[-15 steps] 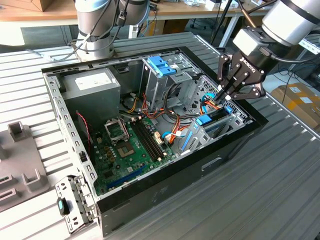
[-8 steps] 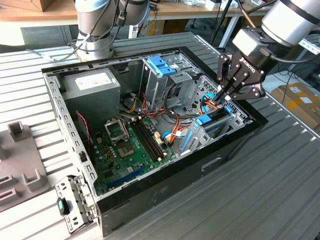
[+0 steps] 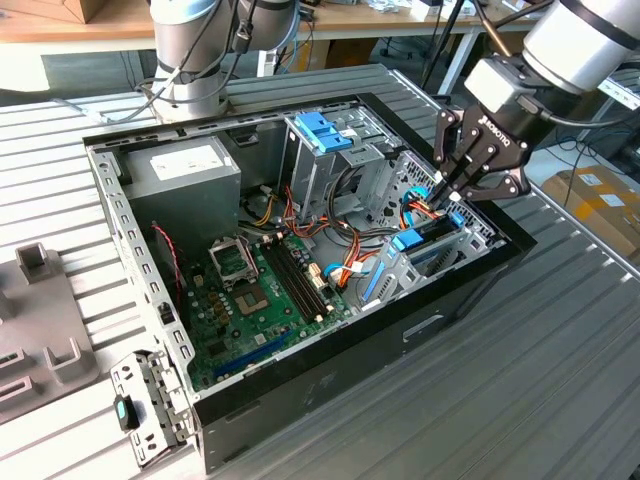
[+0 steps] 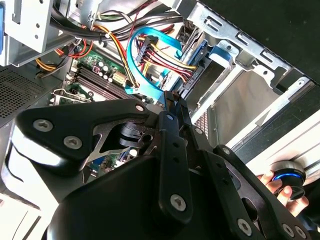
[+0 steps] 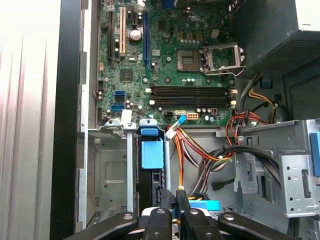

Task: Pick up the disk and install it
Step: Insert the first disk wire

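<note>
Blue-railed disk (image 3: pixel 428 243) sits upright in the case's drive bay (image 3: pixel 470 235), just below the hand (image 3: pixel 446 190), whose clenched fingertips pinch something thin. No writing readable on disk.

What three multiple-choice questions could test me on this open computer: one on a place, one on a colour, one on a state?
1. Where is the gripper?
A. Above the grey power supply
B. At the drive bay, on the exterior view's right
C. Out over the slatted table

2. What colour is the motherboard?
A. Red
B. Green
C. White

3. How is the computer case?
A. Open, insides exposed
B. Closed with its side panel on
C. Standing upright

Answers: 1 B, the gripper reaches down at the drive bay among blue cables. 2 B, the motherboard is green in both wrist views. 3 A, the computer case lies flat with board and cables showing.
</note>
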You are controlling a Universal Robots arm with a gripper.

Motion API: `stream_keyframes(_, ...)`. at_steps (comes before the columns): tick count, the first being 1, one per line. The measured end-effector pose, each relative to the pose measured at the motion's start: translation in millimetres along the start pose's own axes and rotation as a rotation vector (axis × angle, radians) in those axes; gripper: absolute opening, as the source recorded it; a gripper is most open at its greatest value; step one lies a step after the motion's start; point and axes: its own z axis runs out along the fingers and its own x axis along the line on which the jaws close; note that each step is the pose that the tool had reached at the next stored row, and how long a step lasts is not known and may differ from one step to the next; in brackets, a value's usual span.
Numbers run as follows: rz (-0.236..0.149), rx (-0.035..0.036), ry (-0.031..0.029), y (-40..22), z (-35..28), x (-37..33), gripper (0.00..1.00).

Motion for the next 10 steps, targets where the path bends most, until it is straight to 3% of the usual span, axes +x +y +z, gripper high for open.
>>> stream_keyframes(10,0.0,0.0,0.0,0.2,-0.1,2.6,0.16)
